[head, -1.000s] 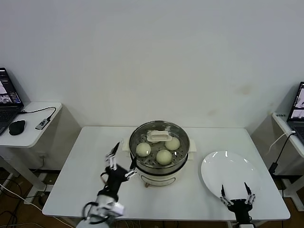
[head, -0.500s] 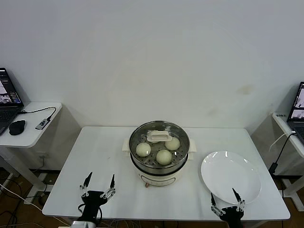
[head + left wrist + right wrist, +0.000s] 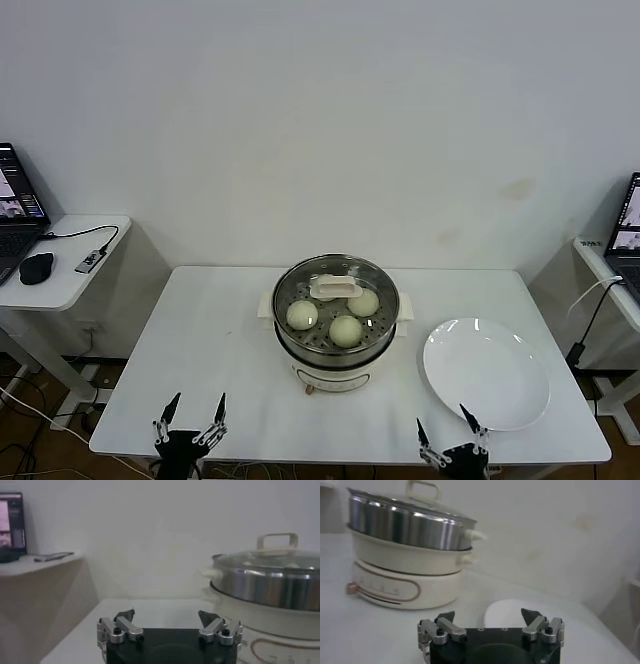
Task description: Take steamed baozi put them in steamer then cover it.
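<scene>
The steamer [image 3: 336,352] stands mid-table with the cover [image 3: 335,288] seated on it, glass lid and cream handle on top. Through the glass I see three baozi [image 3: 346,330] on the perforated tray; the handle hides what lies under it. My left gripper [image 3: 198,402] hovers at the table's front edge, left of the steamer, open and empty. My right gripper [image 3: 440,418] is at the front edge near the plate, open and empty. The left wrist view shows the left gripper [image 3: 166,613] facing the wall. In the right wrist view, the right gripper [image 3: 488,613] faces the wall.
A bare white plate [image 3: 486,372] lies right of the steamer, also in the right wrist view as a plate [image 3: 512,615]. The white table [image 3: 200,330] has bare surface left of the steamer. Side tables with laptops and cables flank it.
The left gripper has pulled back from beside the steamer to the table's front edge. The right gripper has shifted left, off the plate's edge.
</scene>
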### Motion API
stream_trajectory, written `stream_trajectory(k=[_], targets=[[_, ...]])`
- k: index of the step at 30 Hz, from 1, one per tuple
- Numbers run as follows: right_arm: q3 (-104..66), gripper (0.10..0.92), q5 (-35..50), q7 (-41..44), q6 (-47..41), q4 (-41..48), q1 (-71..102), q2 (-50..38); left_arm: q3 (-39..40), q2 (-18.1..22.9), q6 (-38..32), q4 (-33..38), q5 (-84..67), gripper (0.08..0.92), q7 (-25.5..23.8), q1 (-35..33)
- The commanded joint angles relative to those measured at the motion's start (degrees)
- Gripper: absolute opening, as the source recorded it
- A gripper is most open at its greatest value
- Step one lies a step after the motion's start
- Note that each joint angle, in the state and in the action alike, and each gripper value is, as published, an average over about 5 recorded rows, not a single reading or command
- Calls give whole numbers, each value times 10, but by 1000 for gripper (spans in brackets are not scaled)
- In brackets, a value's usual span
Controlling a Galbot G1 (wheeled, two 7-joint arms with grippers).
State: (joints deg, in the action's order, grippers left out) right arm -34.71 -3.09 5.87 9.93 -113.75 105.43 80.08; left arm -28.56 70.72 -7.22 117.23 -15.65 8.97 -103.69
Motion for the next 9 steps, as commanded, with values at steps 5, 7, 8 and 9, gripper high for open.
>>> stream_trajectory(k=[5, 7, 8, 9], targets=[[17, 823, 22, 10, -12, -18, 14, -10, -39, 11, 16, 0, -26, 823, -39, -23], [18, 823, 22, 7, -12, -22, 17, -8, -38, 12, 15, 1, -27, 823, -41, -28], [18, 823, 23, 7, -11, -23, 17, -7, -38, 12, 15, 1, -27, 823, -41, -30], [18, 823, 23, 6, -11, -24, 18, -7, -37, 12, 15, 1, -27, 823, -42, -31]])
